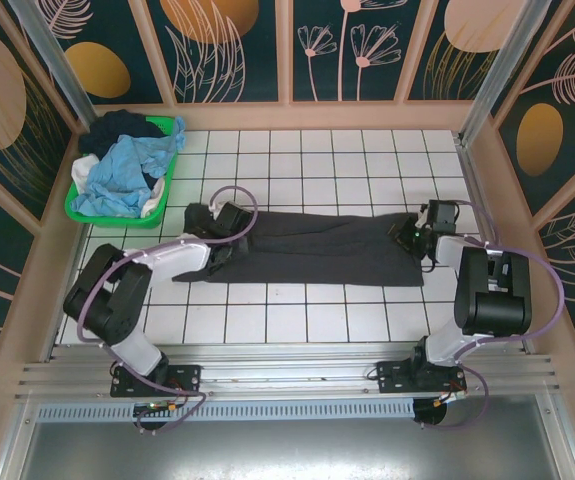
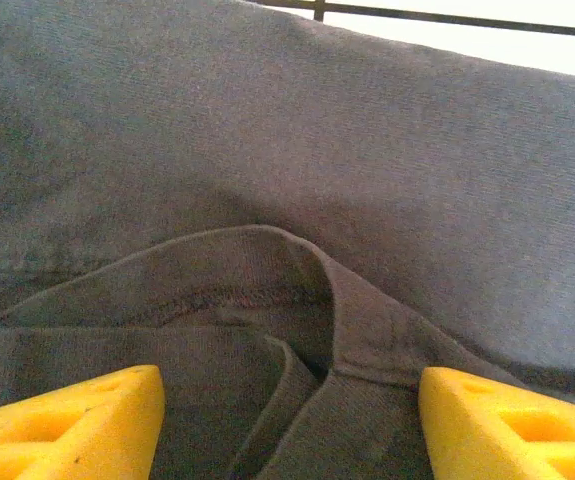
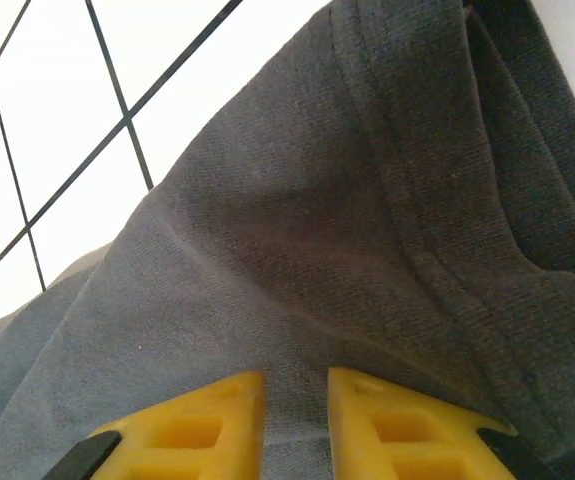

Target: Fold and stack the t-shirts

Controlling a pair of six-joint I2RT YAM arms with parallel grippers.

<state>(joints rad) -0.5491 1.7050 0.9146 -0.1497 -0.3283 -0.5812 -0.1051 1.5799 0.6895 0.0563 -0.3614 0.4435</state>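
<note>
Early stage. The charcoal-grey t-shirt [image 1: 317,245] lies as a long folded band spanning both pincers. The left gripper [image 2: 287,400] stands open, a hemmed edge just ahead. The right gripper [image 3: 295,400] is slightly open over the opposite end. Further folds remain. The other t-shirts [image 1: 117,175] sit unfolded in the green basket [image 1: 171,170], and nothing is stacked.

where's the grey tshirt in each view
Top external: grey t-shirt lies as a long strip mid-frame.
Left wrist: grey t-shirt covers nearly everything, seamed fold at lower centre.
Right wrist: grey t-shirt spans lower left to upper right.
Shared landmark: white gridded tabletop.
</note>
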